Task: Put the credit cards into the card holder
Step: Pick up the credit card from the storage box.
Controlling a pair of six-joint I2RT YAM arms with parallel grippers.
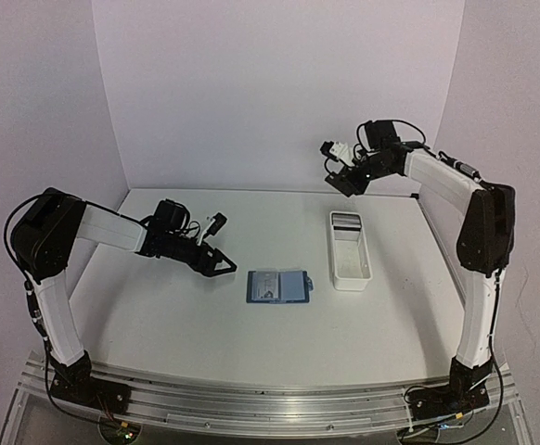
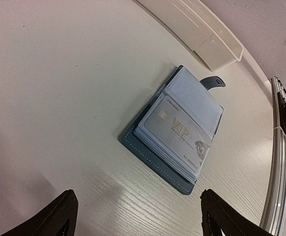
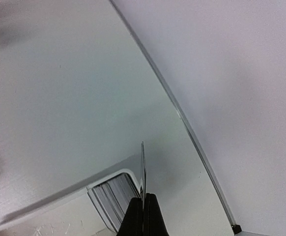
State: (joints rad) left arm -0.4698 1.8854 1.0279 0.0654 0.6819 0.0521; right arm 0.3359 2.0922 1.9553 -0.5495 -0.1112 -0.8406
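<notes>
**Right pincer has a card up over the tray; holder open and waiting**

My right pincer [image 3: 143,205] is clamped on a thin card [image 3: 142,167], edge-on in its wrist view, high above the far end of the white tray [image 1: 351,269]. The ribbed stack [image 3: 112,196] below looks like more cards stood on edge; I cannot confirm this. I judge that the height is there to clear the tray wall.

The card holder [image 2: 133,142] lies open flat mid-counter, near the tray but apart, with its snap tab [image 2: 213,82] pointing trayward. A pale VIP card [image 2: 180,130] sits on its slots; tucked in or only resting, I cannot tell.

The left pincer [image 2: 143,216] hovers low beside the holder, fingers spread wide and empty. It is probably about to take the card from the right pincer.

The counter [image 1: 177,324] is white with a faint grain and a soft sheen. Pale lilac walls [image 1: 279,93] close three sides, and a metal rail [image 1: 270,400] runs along the near edge.
</notes>
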